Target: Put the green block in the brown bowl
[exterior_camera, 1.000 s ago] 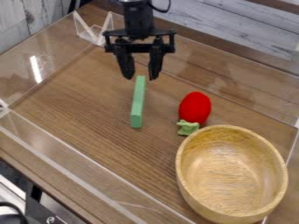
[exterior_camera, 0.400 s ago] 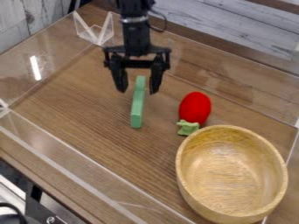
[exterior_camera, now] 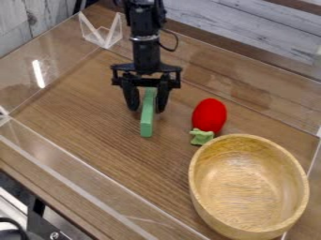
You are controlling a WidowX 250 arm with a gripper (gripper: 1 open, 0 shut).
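The green block (exterior_camera: pixel 146 120) is a long light-green bar lying flat on the wooden table, left of centre. My gripper (exterior_camera: pixel 148 101) points down over its far end. One black finger (exterior_camera: pixel 130 100) stands on each side of the bar, with small gaps still showing, so the gripper is open and low near the table. The brown bowl (exterior_camera: pixel 194 176) is a large round wooden bowl at the front right. It is empty and well apart from the gripper.
A red strawberry toy (exterior_camera: pixel 209 114) with green leaves lies between the block and the bowl, close to the bowl's far rim. Clear plastic walls (exterior_camera: pixel 51 141) fence in the table. A clear plastic bracket (exterior_camera: pixel 100 33) stands at the back left.
The gripper has come down from above the block until its fingers straddle the block's far end, and the fingers stand closer together. The block, strawberry and bowl have not moved.
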